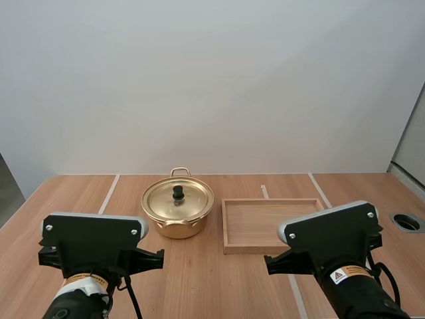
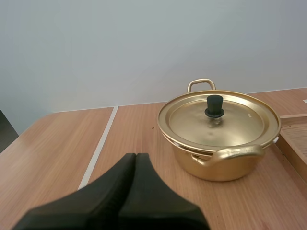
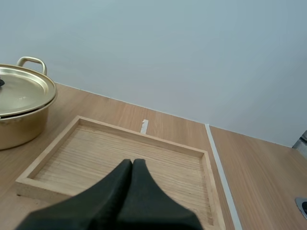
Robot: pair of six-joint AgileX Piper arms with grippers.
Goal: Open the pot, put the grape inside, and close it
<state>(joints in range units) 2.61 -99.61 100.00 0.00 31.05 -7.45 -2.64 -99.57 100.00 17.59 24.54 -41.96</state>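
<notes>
Left gripper (image 2: 135,155): fingers together in one dark wedge, nothing in it, touching nothing. It hangs over bare table (image 2: 53,143), tips aimed forward. The pot (image 2: 225,167) is ahead of it, off toward the tray side, and clear of the tips.

Right gripper (image 3: 132,162): same state, fingers closed flat on each other, no load, no contact. It's above the near part of the tray (image 3: 144,135), pointing across it. From there the pot (image 3: 19,129) shows beside the tray's left wall, apart from it.

Pot (image 1: 178,219): gold, upright on the table (image 1: 199,279), roughly mid-table and left of the tray (image 1: 265,247), with a gap between them. The lid (image 1: 189,206) is on and seated flat on the rim, with the black knob (image 1: 178,192) at its centre. One loop handle (image 1: 180,171) is at the far side. The other handle (image 2: 235,153) faces my left gripper.

Tray: wooden, shallow, flat on the table and square to its edge. Its floor is bare wood.

High view: left arm (image 1: 93,242) and right arm (image 1: 332,232) are both at the near edge. The left is to the left of the pot, the right in line with the tray. I can't see the fingers from that angle; their state comes from the wrist views.
</notes>
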